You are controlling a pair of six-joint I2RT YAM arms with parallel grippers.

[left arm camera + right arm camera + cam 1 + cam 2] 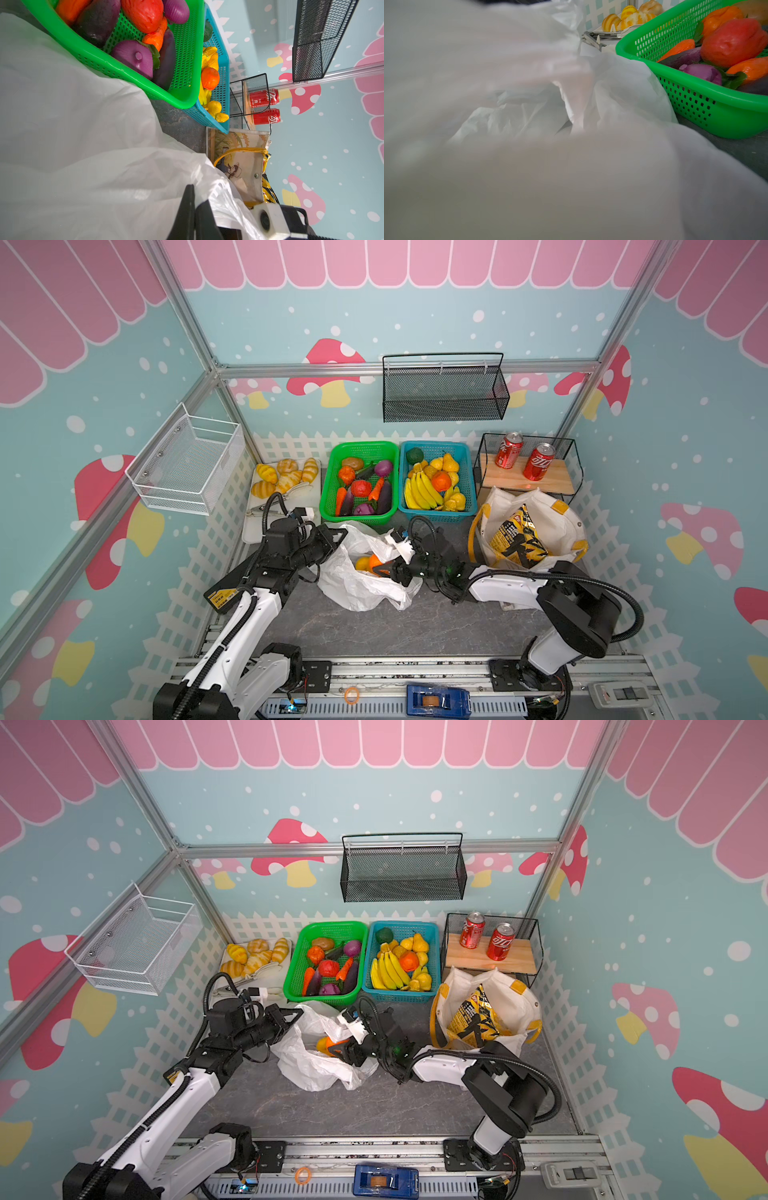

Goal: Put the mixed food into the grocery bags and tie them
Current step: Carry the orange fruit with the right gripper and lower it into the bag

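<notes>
Left claw: pressed together, pinching the far-left rim of the bag and holding it raised.
Right claw: tips in the bag's mouth from the right, at the orange. Whether it is spread or closed cannot be told, as white film fills its wrist view.
Bag contents: 2 fruits, the orange and a yellow fruit, touching. The bag is thin white film, crumpled, mouth gaping upward, at the table's centre.
Right of the bag: tote, cream cloth with yellow handles, upright at far right, mouth open. A yellow-and-black packet stands in it.
Left arm: reaches from the near-left base, wrist turned right.
Right arm: elbow high at right, forearm low, running left.
Edges: the bag's far side lies just beside the green basket, with the blue basket to its right. The shelf with 2 cans is behind the tote.
Open room: bare table lies near of the bag, between the arms.
</notes>
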